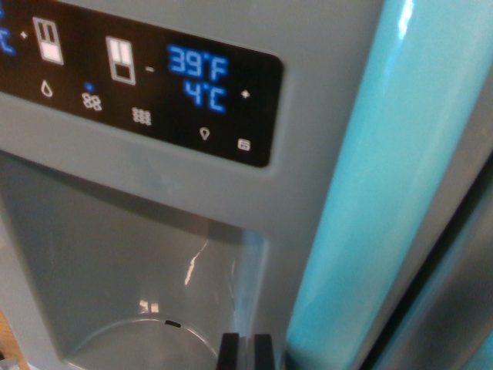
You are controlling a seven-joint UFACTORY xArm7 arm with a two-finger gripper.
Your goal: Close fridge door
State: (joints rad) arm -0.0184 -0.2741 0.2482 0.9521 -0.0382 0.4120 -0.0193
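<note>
fingers: the fingers [248, 351] show only as two dark tips at the bottom edge of the wrist view, nearly shut with a narrow gap and nothing between them.
fridge door: the fridge door [100, 193] fills the frame above and to the wrist view's left of the fingers, very close; whether the tips touch it cannot be told.
door look: grey, smooth, seen tilted.
control panel: a black control panel [154, 85] sits well above the fingers, with white icons and blue digits reading 39°f and 4°c.
dispenser recess: a dispenser recess [131, 262] opens just above and to the wrist view's left of the fingers; its curved lower lip runs right beside the tips.
handle: a glossy turquoise handle [385, 193] runs slantwise just to the wrist view's right of the fingers, rising to the top edge.
edges: past the handle a dark seam [451, 277] follows the door's edge.
open room: little; surfaces crowd the fingers on both sides.
</note>
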